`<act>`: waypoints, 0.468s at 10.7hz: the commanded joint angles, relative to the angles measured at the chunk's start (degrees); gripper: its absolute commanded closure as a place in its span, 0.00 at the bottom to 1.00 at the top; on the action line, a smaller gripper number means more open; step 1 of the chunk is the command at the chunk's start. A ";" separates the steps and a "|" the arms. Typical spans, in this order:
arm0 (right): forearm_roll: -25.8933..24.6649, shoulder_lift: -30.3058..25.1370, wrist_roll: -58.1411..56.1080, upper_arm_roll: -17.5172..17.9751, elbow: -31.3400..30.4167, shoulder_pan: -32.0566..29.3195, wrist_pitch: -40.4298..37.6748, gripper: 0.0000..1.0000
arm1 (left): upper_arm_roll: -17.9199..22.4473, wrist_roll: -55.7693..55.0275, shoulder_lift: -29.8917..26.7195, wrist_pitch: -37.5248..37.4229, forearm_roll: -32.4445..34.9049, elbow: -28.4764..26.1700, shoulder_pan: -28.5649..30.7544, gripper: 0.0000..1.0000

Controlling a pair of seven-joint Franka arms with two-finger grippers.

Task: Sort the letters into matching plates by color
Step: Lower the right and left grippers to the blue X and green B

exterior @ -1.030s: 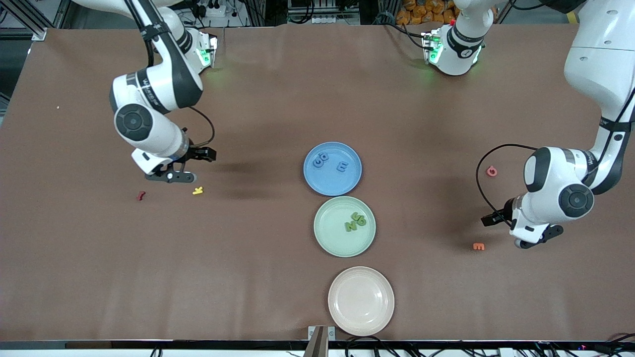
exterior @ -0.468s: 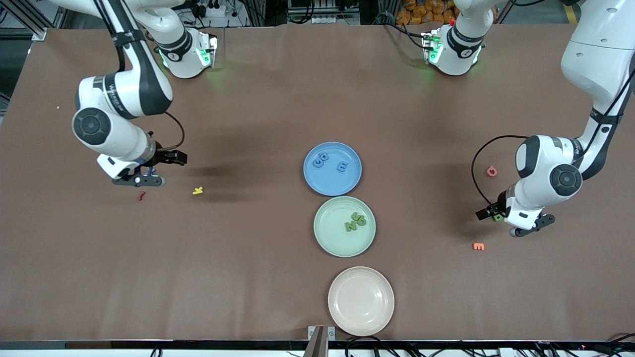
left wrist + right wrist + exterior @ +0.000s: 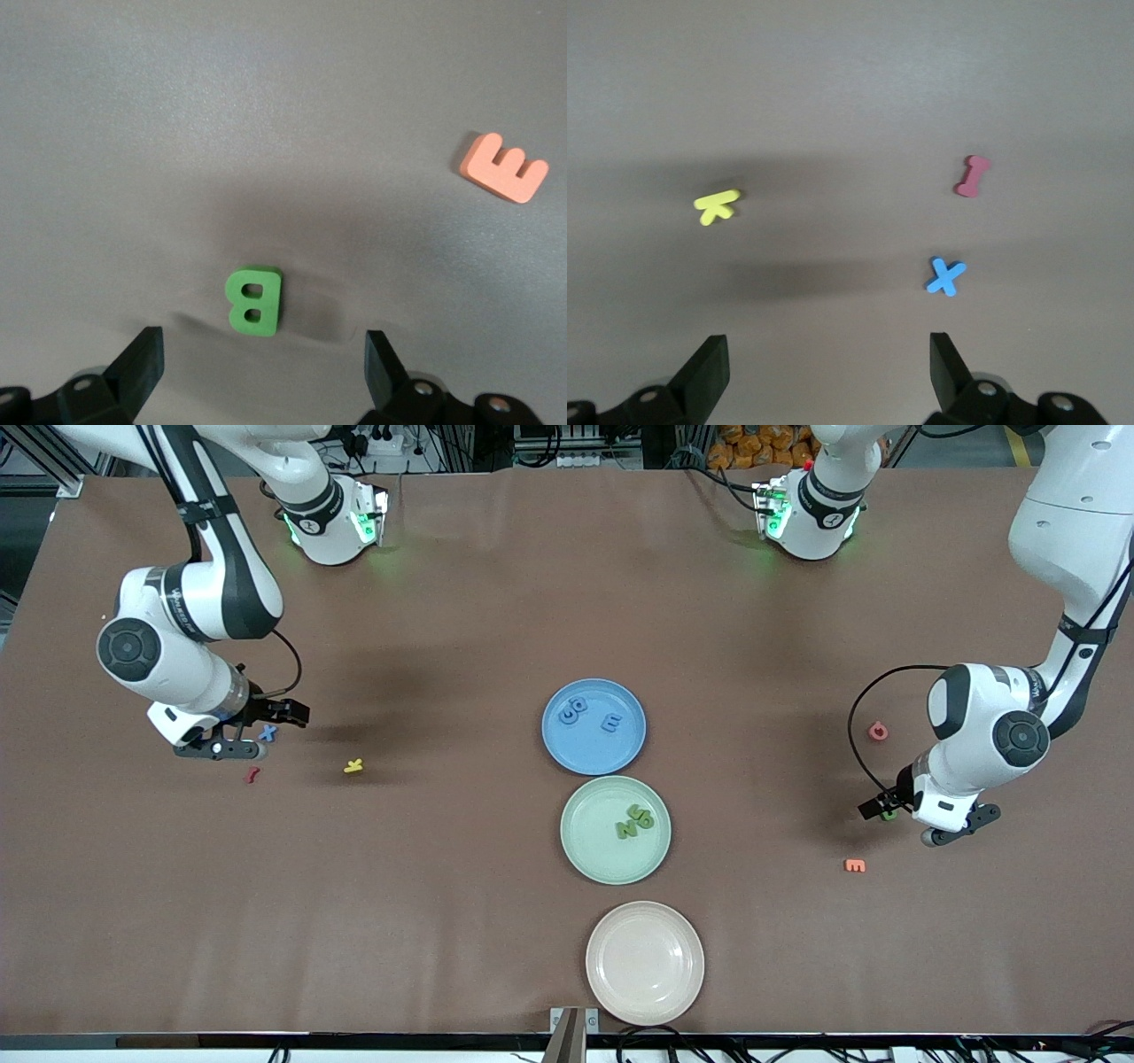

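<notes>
Three plates sit in a row on the brown table (image 3: 496, 584), with the blue plate (image 3: 620, 757) taken here as the landmark.

Blue plate: holds three blue letters, two touching each other (image 3: 574, 709) and a blue E (image 3: 611, 724) lying apart from them.

Mint green plate (image 3: 589, 859): just beside the blue plate, nearer the front camera. It holds a clump of green letters (image 3: 634, 821) (an N and at least one more, overlapping, so the count is unclear).

Cream plate (image 3: 644, 963): nearer the camera again, past the green plate.

Green B (image 3: 252, 301): flat on the table, well apart from the blue plate toward the left arm's end. The left gripper (image 3: 264, 367) hangs over it, fingers spread wide, holding nothing.

Orange E (image 3: 854, 864) and red-pink letter (image 3: 878, 731): both toward that same end of the table, the E nearer the camera than the blue plate.

Blue X (image 3: 946, 276): flat on the table, well apart from the blue plate toward the right arm's end. The right gripper (image 3: 828, 367) is over the table close by it, fingers spread, empty.

Dark red I (image 3: 972, 175) and yellow K (image 3: 717, 206): toward that end too, the K lying between the X and the blue plate.
</notes>
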 commanded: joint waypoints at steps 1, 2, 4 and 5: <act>-0.82 -1.36 -0.68 0.18 -2.17 -3.51 1.81 0.00 | -0.43 0.23 0.91 2.32 3.38 -0.27 1.41 0.00; -0.82 -0.83 0.01 -0.86 -2.26 -3.52 3.03 0.00 | -0.43 0.32 1.53 2.42 4.70 -0.01 1.85 0.00; -0.82 -0.04 1.77 -2.27 -5.93 -3.52 10.82 0.02 | -0.52 0.41 2.93 2.42 5.07 1.48 1.94 0.00; -0.82 0.48 2.04 -3.33 -7.25 -3.43 14.35 0.02 | -0.52 0.41 3.02 2.42 5.07 1.58 1.94 0.00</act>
